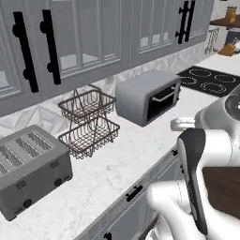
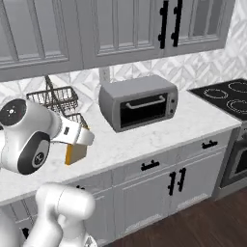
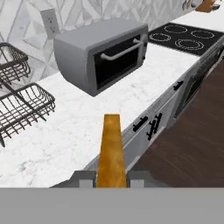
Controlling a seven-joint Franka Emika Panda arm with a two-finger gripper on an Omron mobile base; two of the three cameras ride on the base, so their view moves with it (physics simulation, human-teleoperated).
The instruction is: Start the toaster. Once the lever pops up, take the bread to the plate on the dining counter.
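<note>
On the counter (image 1: 117, 164), the toaster (image 1: 33, 168) sits at the left end set back from the front edge, slots facing up. To its right and farther back, against the wall, stands a two-tier wire basket rack (image 1: 88, 122). Right of the rack sits the toaster oven (image 1: 147, 96), its door turned toward the room, with a wall outlet (image 3: 49, 22) behind it. Beyond the oven, at the counter's right end, lies the cooktop (image 1: 206, 79). Wall cabinets (image 1: 70, 37) hang above, and drawer and door fronts run below the counter edge. The bread (image 3: 111, 151), on edge between the gripper (image 3: 111, 178) fingertips, hangs before the rack, apparently above the counter's front part.
</note>
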